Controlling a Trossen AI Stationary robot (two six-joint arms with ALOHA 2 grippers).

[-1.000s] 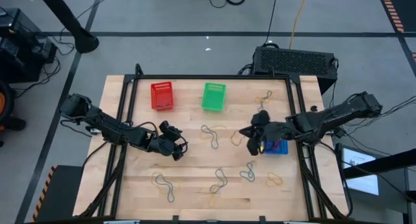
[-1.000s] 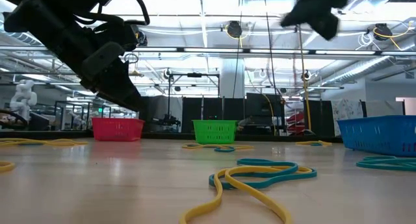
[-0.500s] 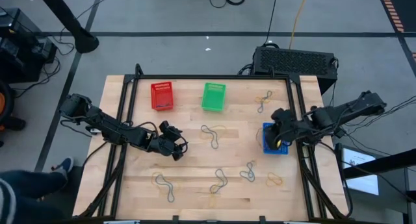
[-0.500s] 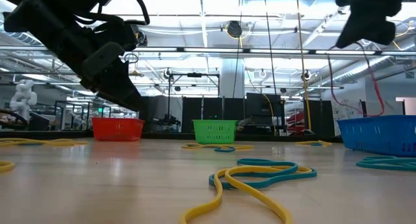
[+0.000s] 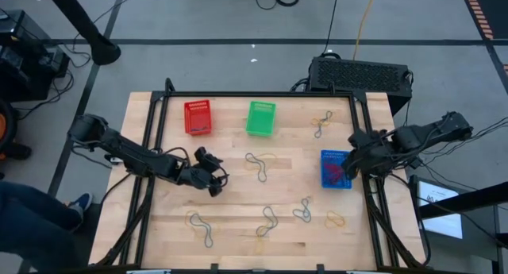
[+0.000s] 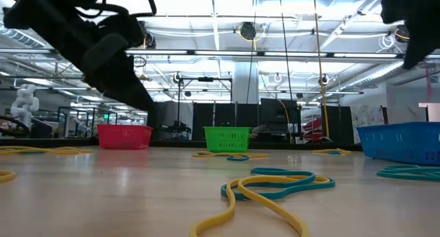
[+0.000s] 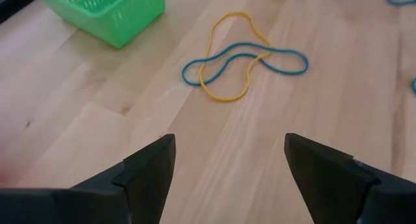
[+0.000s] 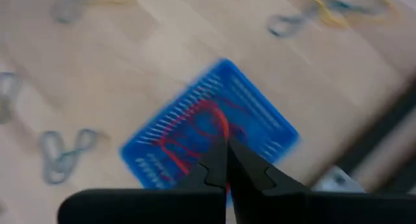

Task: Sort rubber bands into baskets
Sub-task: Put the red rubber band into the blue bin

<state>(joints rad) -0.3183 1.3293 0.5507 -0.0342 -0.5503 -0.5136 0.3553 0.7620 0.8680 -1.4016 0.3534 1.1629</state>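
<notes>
The red basket (image 5: 198, 117) and the green basket (image 5: 260, 117) stand at the table's far side. The blue basket (image 5: 335, 169) stands at the right and has red rubber bands (image 8: 195, 130) lying in it. My right gripper (image 8: 226, 146) is shut above the blue basket's right side, also seen in the high view (image 5: 350, 161). Whether it holds a band I cannot tell. My left gripper (image 7: 227, 159) is open and empty above bare wood at mid left (image 5: 212, 183). A yellow and a blue band (image 7: 240, 62) lie crossed beyond it.
Loose bands lie on the wood at the far right (image 5: 321, 121), near the front (image 5: 267, 221), front left (image 5: 200, 225) and front right (image 5: 336, 220). A black box (image 5: 361, 73) stands behind the table. A person's legs (image 5: 32, 218) show at the left.
My right gripper has gone from the table's middle toward the right edge, passing over the blue basket, and now stands at the basket's right side. A person has walked in at the lower left.
</notes>
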